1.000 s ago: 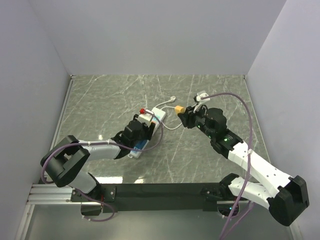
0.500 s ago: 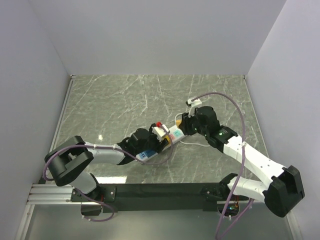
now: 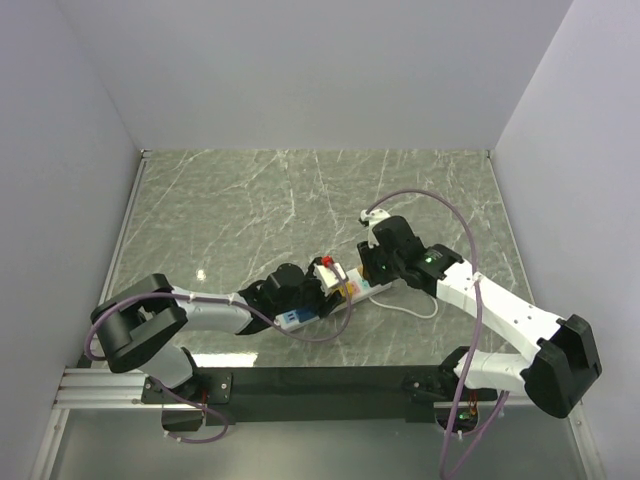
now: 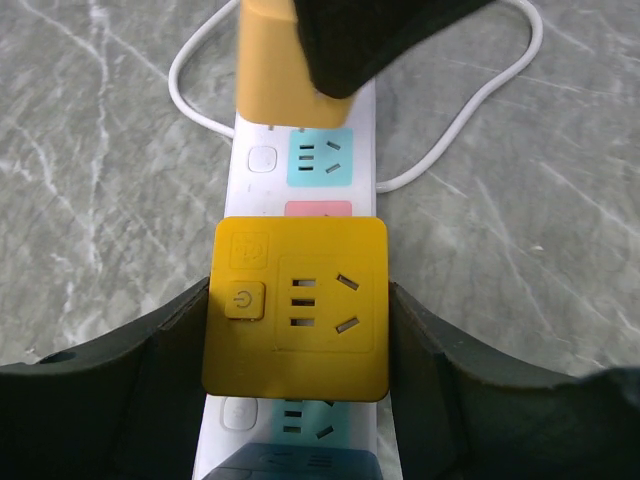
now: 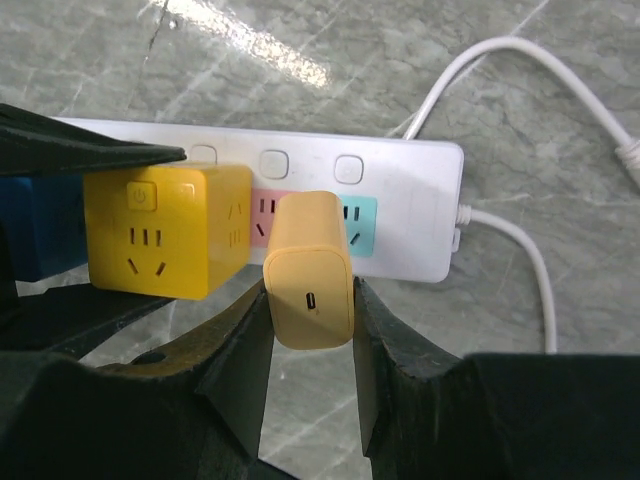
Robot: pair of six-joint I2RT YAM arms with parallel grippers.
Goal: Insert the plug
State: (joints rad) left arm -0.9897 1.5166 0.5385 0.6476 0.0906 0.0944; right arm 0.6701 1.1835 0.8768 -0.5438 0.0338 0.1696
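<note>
Halfway through the job: the right claw [image 5: 308, 300] was clamped on the orange plug [image 5: 308, 270], gripping it by its sides, with the port end facing the wrist camera. It held the plug just above the white strip [image 5: 400, 190], near the end where the cord [image 5: 520, 250] leaves. The left claw [image 4: 298, 310] was closed on the yellow cube [image 4: 300, 305], one finger pressed against each side. The cube sat on the strip, so that grip was moving and turning the strip.

The pickup and the carry looked done, and the approach was close to done. The insertion itself was not. In the left wrist view the slots of the teal socket [image 4: 320, 158] lay bare just in front of the plug, and the pink socket [image 4: 318, 209] beside the cube was also free. The plug's prongs were hidden in every view, so how well they lined up could not be told.

By these pictures, what was left was to line the prongs up over a free socket, most likely the teal one. The plug then had to be pressed home and released.
</note>
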